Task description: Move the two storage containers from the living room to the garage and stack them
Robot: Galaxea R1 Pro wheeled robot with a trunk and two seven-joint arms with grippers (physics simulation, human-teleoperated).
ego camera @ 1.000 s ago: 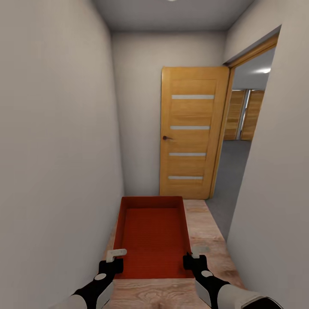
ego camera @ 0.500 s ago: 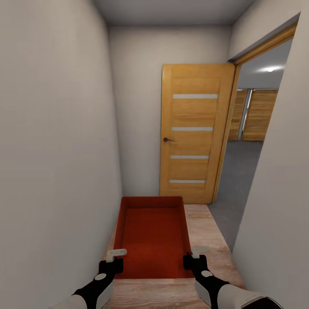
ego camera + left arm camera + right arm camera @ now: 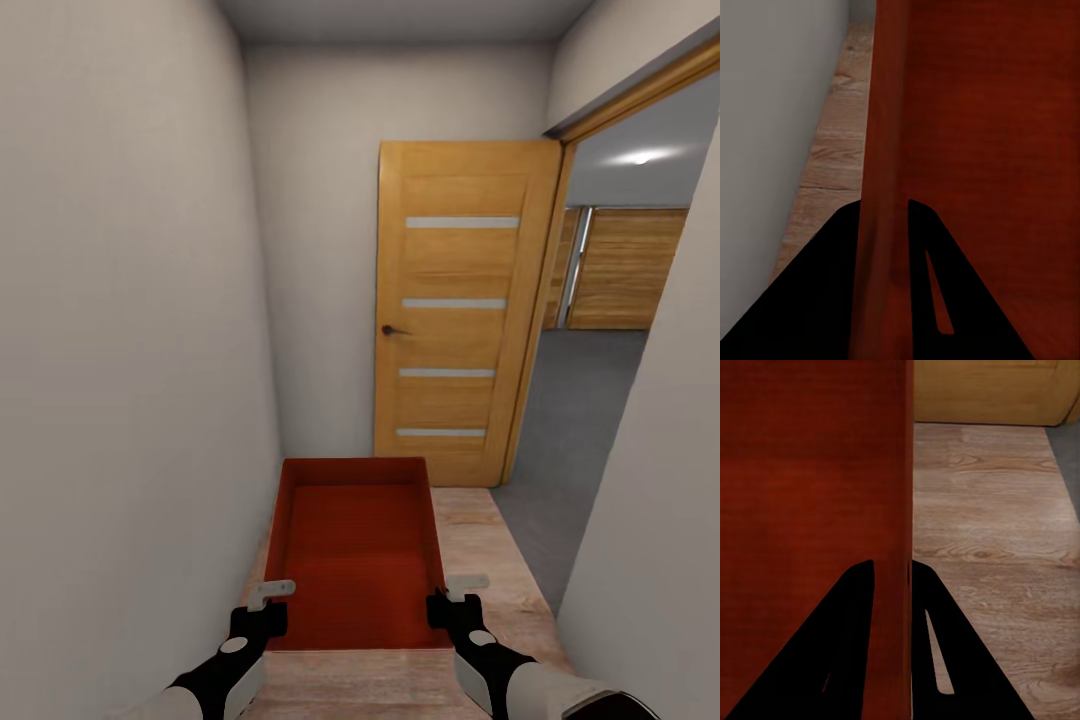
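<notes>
One orange-red storage container point(image 3: 355, 555) hangs in front of me over the wood plank hallway floor, held by both arms. My left gripper point(image 3: 268, 598) is shut on its left wall point(image 3: 877, 187), one finger on each side. On the opposite side, my right gripper point(image 3: 452, 592) clamps the right wall point(image 3: 896, 547) the same way. The bin is empty and level. Through the doorway at the right lies the grey concrete floor point(image 3: 575, 430) of the garage.
Pale walls close in on both sides of the narrow hallway. An open wooden door point(image 3: 455, 305) with four glass slits stands ahead against the end wall. The door frame point(image 3: 530, 330) opens rightward into the grey room with wood panels point(image 3: 625, 270) at its back.
The camera has advanced down the hallway: the door and doorway look larger and more of the grey room shows. The bin stays held the same way in both grippers.
</notes>
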